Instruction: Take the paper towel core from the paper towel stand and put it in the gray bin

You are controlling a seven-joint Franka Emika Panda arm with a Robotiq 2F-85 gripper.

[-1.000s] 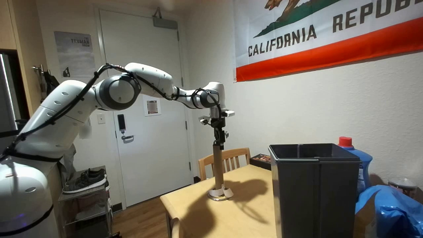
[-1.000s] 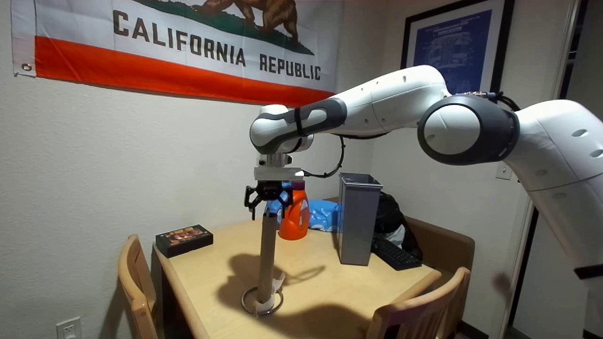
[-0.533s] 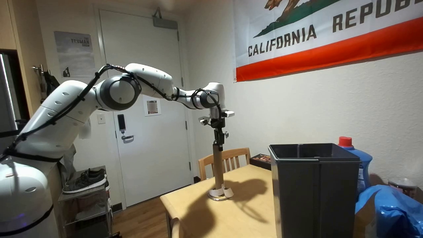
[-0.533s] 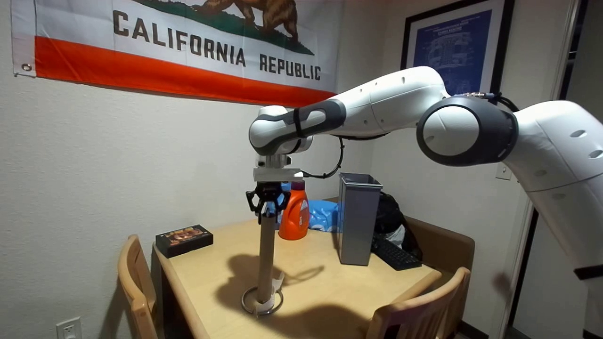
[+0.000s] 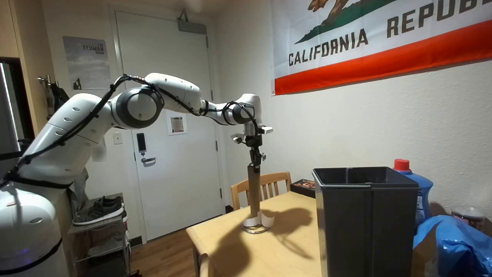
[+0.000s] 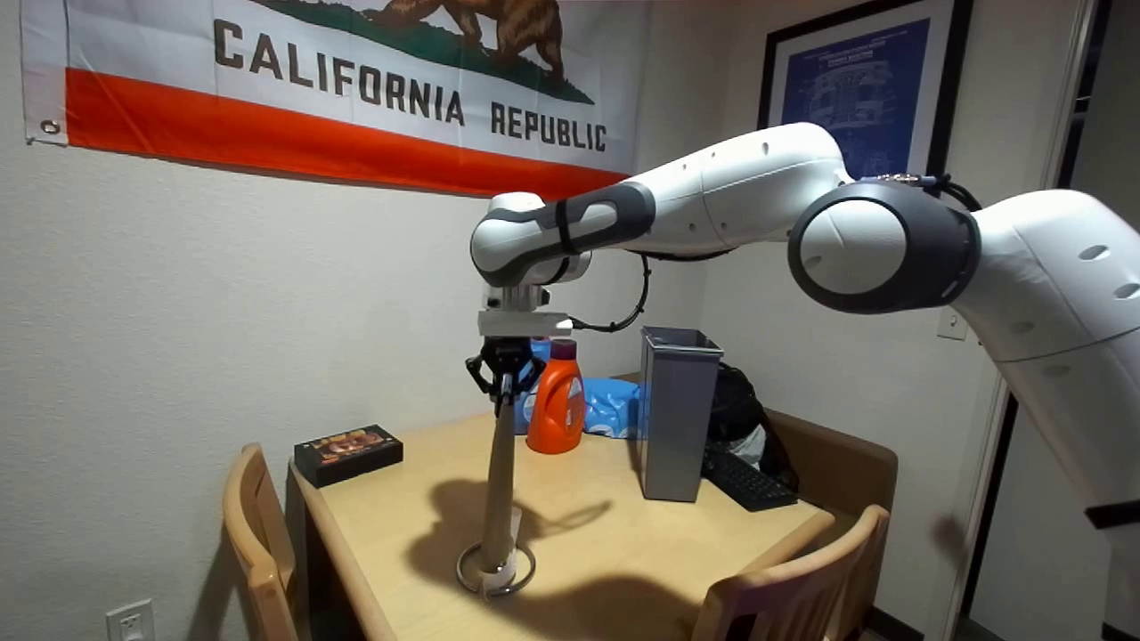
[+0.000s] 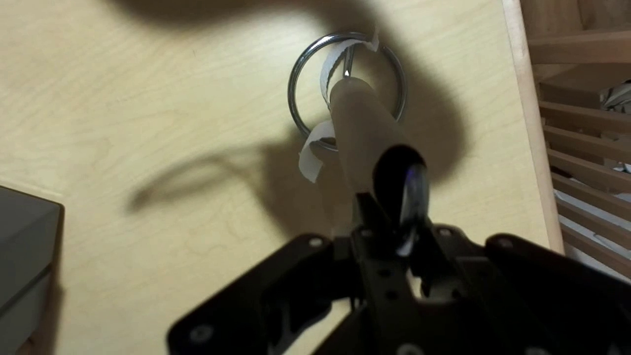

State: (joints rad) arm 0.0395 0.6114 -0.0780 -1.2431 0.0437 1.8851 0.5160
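Note:
The brown-grey paper towel core stands nearly upright around the rod of the paper towel stand, whose silvery ring base rests on the table. My gripper points down and is shut on the core's top end, squeezing it so the tube narrows upward. In the wrist view the gripper hides the pinched edge; shiny rod shows in the tube's dark mouth. White paper strips cling to the core's bottom. The gray bin stands upright on the table, apart from the stand.
Beside the bin are a blue bag and a blue bottle. An orange bottle stands behind the core in an exterior view. A black box, a keyboard and wooden chairs surround the work area.
From wide apart, the fingers have come together on the core's top, flattening it. The gripper dipped slightly, then rose a little, and the core has come up slightly with its paper strips.

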